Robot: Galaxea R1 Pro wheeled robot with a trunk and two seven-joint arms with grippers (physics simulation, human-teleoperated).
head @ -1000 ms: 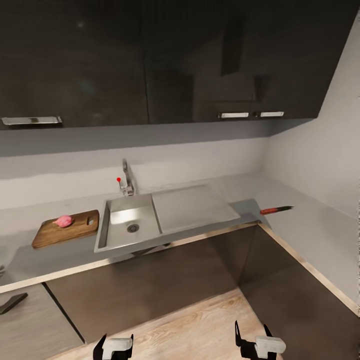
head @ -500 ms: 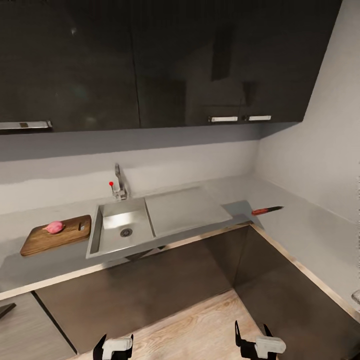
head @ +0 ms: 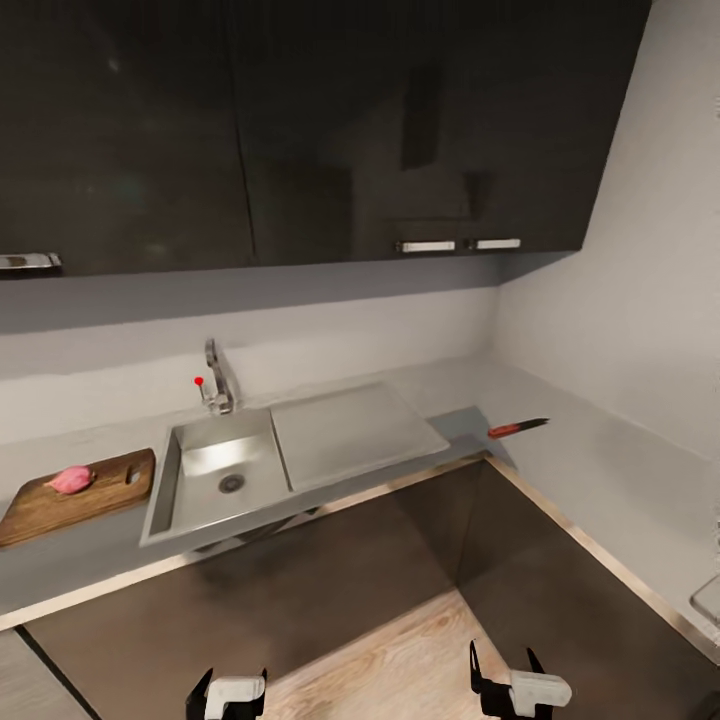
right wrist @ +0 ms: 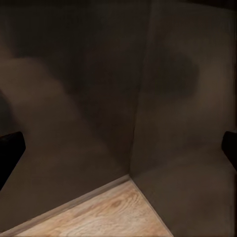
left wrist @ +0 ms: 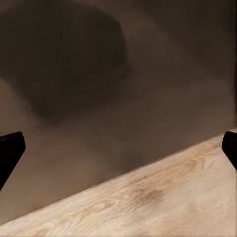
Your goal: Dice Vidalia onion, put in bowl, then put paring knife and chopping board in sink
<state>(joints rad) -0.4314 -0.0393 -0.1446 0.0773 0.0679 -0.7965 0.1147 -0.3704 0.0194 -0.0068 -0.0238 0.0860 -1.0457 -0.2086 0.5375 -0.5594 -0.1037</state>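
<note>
Pinkish-red round onion (head: 70, 479) sits on the dark brown wooden board (head: 60, 500); we need the red-handled paring knife (head: 517, 428) next. Left gripper (head: 228, 693) and right gripper (head: 511, 688) hang spread, empty.

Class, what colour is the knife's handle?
Red; the knife shows best in the head view.

Glossy dark wall cabinets (head: 300, 130) hang above a pale grey wall (head: 620, 300). Below, dark base cabinets (head: 330, 580) meet a light wooden floor (head: 400, 660).
</note>
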